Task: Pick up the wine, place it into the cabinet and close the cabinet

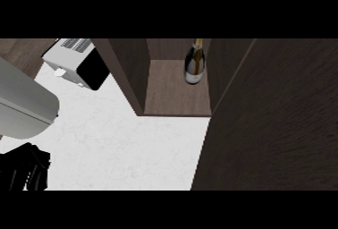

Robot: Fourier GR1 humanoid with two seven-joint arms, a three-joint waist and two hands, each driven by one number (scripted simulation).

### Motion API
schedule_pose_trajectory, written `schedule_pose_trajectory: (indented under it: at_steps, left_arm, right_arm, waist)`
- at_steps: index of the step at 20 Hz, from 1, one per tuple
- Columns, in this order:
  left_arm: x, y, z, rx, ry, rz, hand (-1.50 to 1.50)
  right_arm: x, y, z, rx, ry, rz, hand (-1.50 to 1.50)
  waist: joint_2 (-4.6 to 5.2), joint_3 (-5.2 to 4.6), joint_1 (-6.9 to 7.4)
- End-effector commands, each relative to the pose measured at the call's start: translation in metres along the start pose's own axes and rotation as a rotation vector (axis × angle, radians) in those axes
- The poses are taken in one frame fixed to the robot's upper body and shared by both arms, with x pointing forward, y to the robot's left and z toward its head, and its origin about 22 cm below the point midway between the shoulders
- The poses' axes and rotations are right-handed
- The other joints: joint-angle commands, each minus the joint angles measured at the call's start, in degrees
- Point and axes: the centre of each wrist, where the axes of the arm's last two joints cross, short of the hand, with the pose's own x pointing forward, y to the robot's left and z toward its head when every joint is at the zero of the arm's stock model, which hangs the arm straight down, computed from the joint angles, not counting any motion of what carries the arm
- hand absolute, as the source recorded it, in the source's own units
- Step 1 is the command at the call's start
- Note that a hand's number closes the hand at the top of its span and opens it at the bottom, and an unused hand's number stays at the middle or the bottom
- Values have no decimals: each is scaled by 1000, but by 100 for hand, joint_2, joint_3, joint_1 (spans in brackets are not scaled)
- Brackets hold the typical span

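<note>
Now: wine [194, 62] stands upright inside cabinet [177, 96], on its shelf near the right wall, nothing touching it. Cabinet door [277, 116] hangs open, filling the right side. Left hand [23, 167] low at left over white counter [125, 143], fingers curled, holding nothing. Toaster [76, 62] sits upper left. Right hand unseen.

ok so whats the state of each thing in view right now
wine bottle: standing inside the cabinet, on its shelf, held by no hand
cabinet: open
cabinet door: swung out, not closed
left hand: at the lower left edge over the counter, holding nothing visible; fingers too dark to read
right hand: not in view
toaster: on the counter, left of the cabinet
</note>
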Motion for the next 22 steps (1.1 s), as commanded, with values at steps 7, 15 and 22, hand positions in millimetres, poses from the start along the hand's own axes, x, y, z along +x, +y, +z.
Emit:
schedule_pose_trajectory:
  at_steps: [7,15,22]
  left_arm:
    - [4,4,9,1,2,3,150]
    - [9,11,0,-11,-7,1,150]
    - [19,24,29,0,11,4,150]
  right_arm:
    - [32,21,-78,127,-88,-95,150]
    - [45,23,-155,61,-89,-145,150]
    - [51,0,-190,8,-97,-213,150]
  waist:
    - [-16,-8,47]
    - [-9,-2,26]
    - [-18,2,24]
